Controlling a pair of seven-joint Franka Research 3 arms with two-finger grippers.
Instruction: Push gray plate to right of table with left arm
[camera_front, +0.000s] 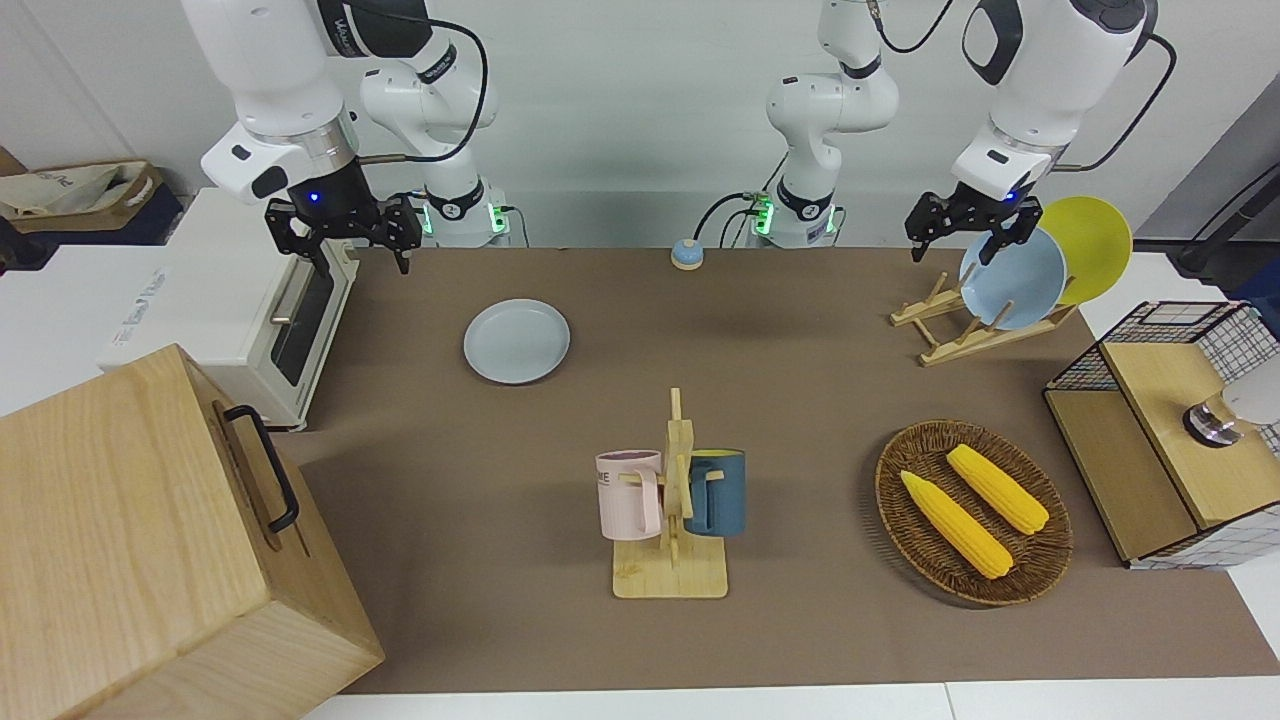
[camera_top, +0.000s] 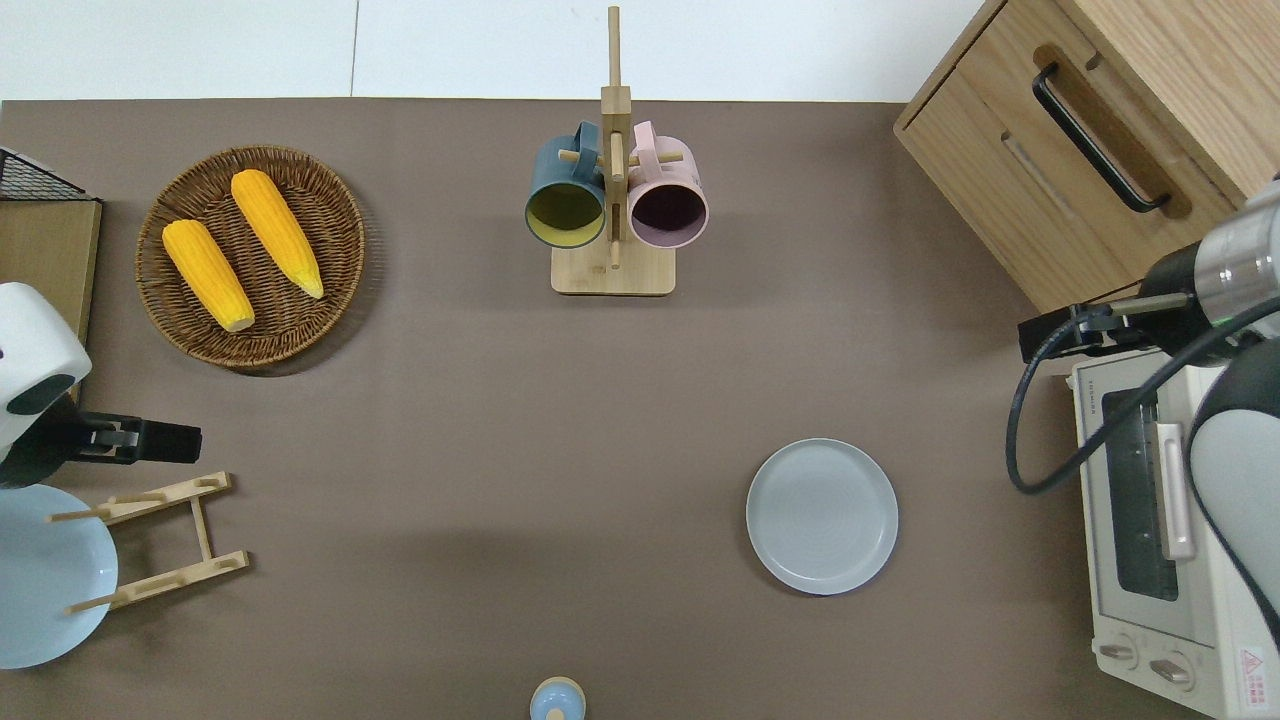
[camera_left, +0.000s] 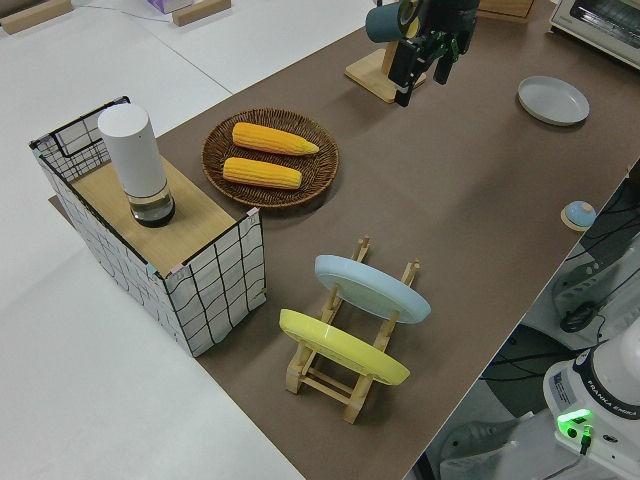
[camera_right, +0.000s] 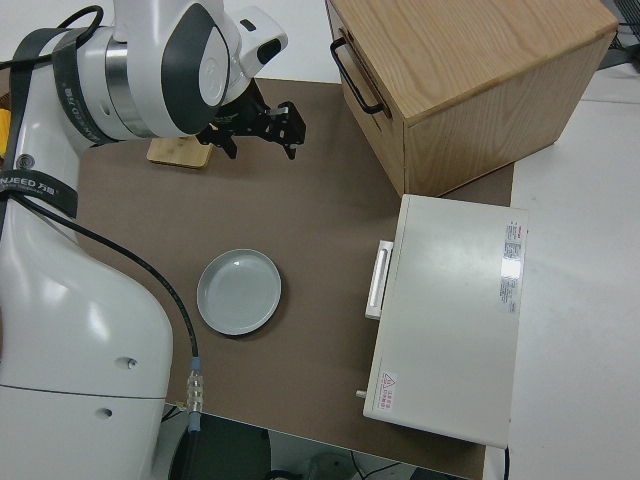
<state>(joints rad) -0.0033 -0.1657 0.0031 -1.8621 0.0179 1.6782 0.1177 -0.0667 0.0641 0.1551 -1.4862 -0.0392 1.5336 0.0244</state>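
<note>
**Plate flat, left gripper raised at its own end**

The gray plate (camera_top: 822, 516) lies flat on the table (camera_top: 480, 420) toward the right arm's end, just beside the toaster oven (camera_top: 1165, 540) and apart from it. The left gripper (camera_front: 965, 228) hangs in the air with fingers spread, holding nothing, over the table beside the plate rack (camera_top: 160, 545). The right arm is parked, its fingers spread too.

I count three plates: the gray plate (camera_front: 517, 341), a sky-blue plate (camera_front: 1012, 275) and a yellow plate (camera_front: 1090, 236); two mugs (camera_front: 630, 494); two corn cobs (camera_front: 955, 524); one basket (camera_front: 905, 460)
</note>
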